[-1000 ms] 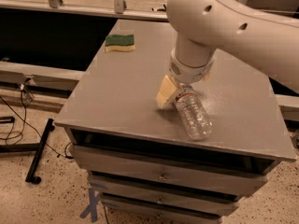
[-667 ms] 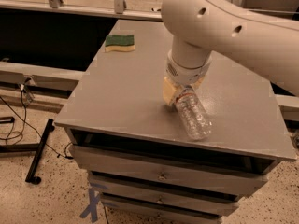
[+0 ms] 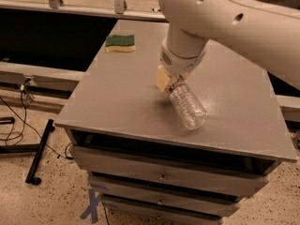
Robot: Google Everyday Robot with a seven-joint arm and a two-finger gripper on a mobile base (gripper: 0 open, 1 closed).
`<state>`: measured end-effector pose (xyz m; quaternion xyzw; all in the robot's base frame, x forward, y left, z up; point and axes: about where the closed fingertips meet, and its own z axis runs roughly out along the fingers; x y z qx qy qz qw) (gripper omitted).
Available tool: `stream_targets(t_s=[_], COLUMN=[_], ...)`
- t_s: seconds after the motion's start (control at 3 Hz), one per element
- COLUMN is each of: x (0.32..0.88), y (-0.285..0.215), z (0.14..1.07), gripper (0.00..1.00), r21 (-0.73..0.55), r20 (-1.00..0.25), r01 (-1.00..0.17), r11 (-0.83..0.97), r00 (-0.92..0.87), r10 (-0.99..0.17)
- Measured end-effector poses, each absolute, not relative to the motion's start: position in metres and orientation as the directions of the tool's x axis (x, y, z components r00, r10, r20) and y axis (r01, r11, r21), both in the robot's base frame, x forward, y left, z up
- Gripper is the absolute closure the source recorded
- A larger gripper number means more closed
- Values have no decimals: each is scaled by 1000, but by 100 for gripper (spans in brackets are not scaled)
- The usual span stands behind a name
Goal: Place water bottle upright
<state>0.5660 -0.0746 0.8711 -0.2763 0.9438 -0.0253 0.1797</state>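
Observation:
The water bottle (image 3: 188,108) is clear and ribbed, with a dark band with red marks near its shoulder. It lies tilted on the grey table top (image 3: 117,102), base pointing to the front right and neck up under the wrist. My gripper (image 3: 171,82) hangs from the big white arm over the middle of the table and is shut on the bottle's neck end. One cream fingertip (image 3: 162,79) shows to the left of the neck. The cap is hidden by the gripper.
A green and yellow sponge (image 3: 120,42) lies at the table's back left. The table has drawers (image 3: 161,172) below its front edge. A dark shelf unit stands to the left, and cables and a black stand leg (image 3: 40,149) lie on the speckled floor.
The arm has shifted a little to the left and the bottle's neck end has risen slightly with it. The bottle's base has moved a little back and to the left.

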Motion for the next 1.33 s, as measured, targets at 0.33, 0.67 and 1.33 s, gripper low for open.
stream_targets(t_s=[0.33, 0.67, 1.33], x=[591, 613, 638], y=[-64, -58, -77], z=[894, 922, 994], gripper=[100, 100, 100], r21=[-104, -75, 24], r20=[-444, -567, -873], r01=[-565, -616, -678], r11=[819, 784, 734], r00=[-710, -620, -372], r10=[-546, -542, -315])
